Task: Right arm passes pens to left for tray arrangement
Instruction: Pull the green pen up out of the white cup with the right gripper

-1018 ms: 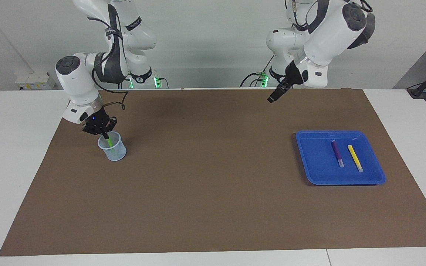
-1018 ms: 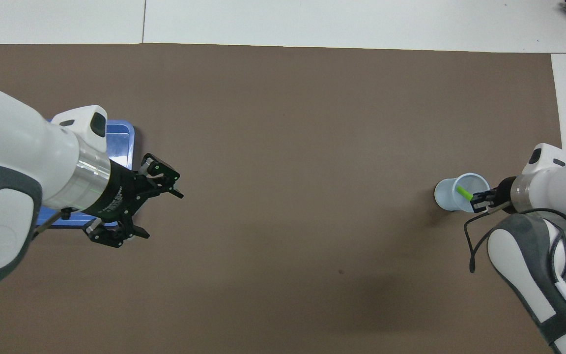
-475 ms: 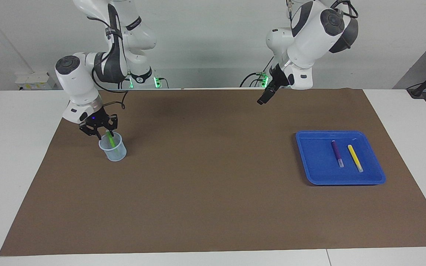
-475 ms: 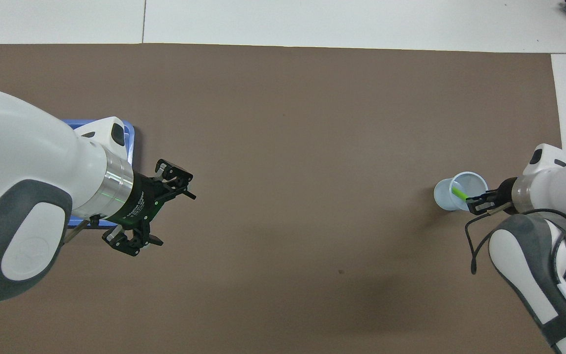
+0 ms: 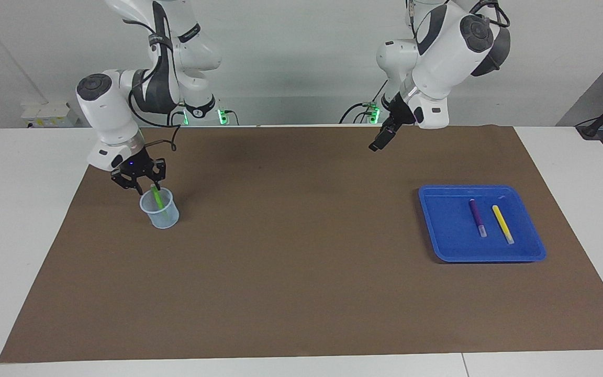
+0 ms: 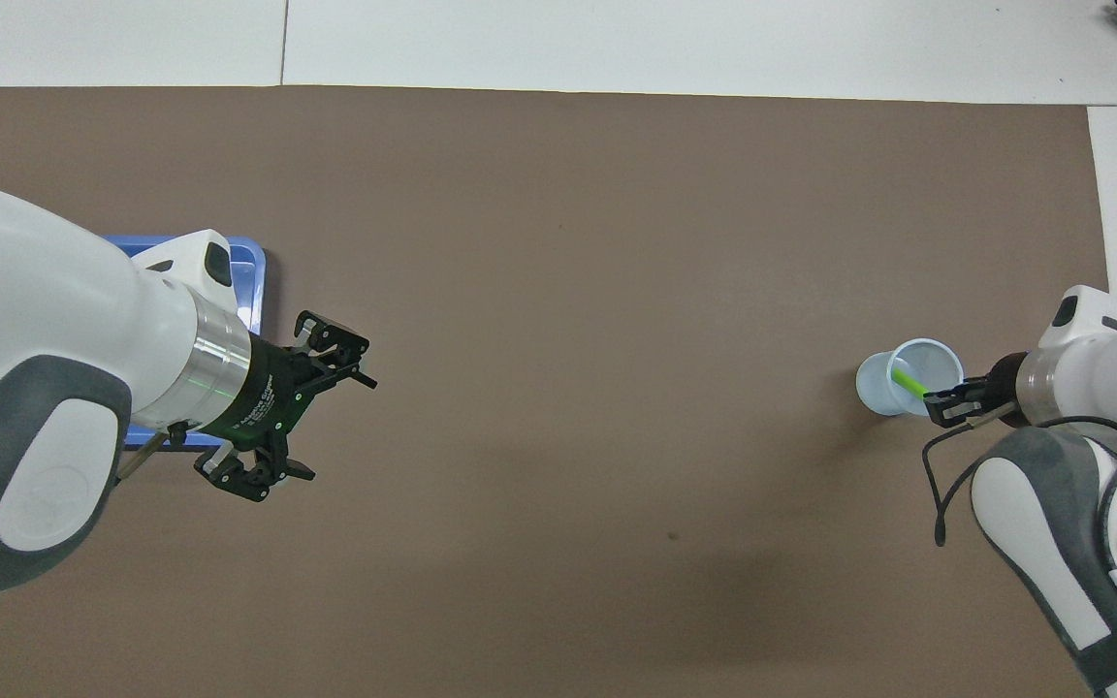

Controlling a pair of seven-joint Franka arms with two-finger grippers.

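A bright green pen leans inside a small translucent cup near the right arm's end of the mat. My right gripper hangs just over the cup's rim, open, with the pen's top end between its fingertips and nothing gripped. From overhead, the right gripper sits at the cup edge beside the green pen. The blue tray holds a purple pen and a yellow pen side by side. My left gripper is open, raised over the mat; overhead, the left gripper shows next to the tray.
A brown mat covers most of the white table. The arms' bases with green lights stand at the robots' edge of the table.
My right gripper opened and rose a little out of the cup, leaving the green pen leaning in it. The left arm barely moved, its gripper open.
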